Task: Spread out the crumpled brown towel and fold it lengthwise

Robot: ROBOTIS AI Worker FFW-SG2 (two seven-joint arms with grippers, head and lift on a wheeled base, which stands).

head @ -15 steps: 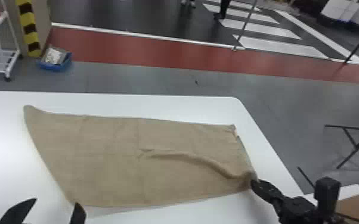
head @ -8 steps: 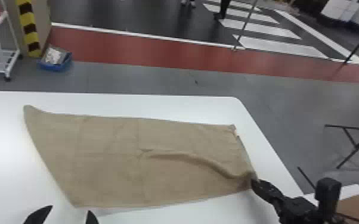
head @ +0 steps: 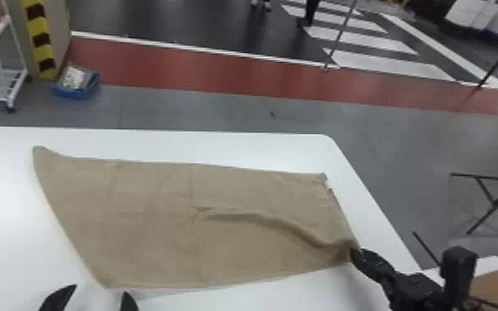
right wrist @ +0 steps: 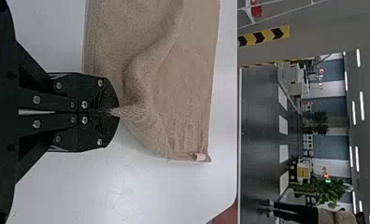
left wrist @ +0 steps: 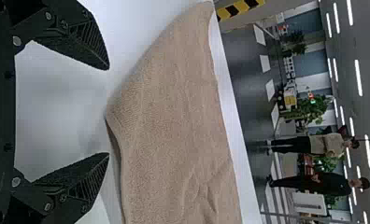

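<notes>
Brown towel (head: 149, 231) lies mostly flat, ridged where the right end effector (head: 355, 253) pinches it, the left end effector (head: 99, 289) gaping

- Left gripper (head: 99, 289): black; flat fingers (left wrist: 75, 39), tapering to blunt tips.
- Inner finger faces (left wrist: 93, 41): black, with fine parallel ribs.
- Finger joints, left: silver-grey round screw heads (left wrist: 17, 41) at the base, smaller dark-rimmed screws further along.
- Left gripper body (left wrist: 1, 112): black, with small dark round recesses.
- Right gripper (head: 355, 253): black; rounded outer finger edges; paired bright screws (right wrist: 84, 104); straight black link bars (right wrist: 47, 99) behind the fingers.
- Right arm (head: 415, 287): black, jointed segments; block-shaped black housing (head: 459, 262) with rounded corners.
</notes>
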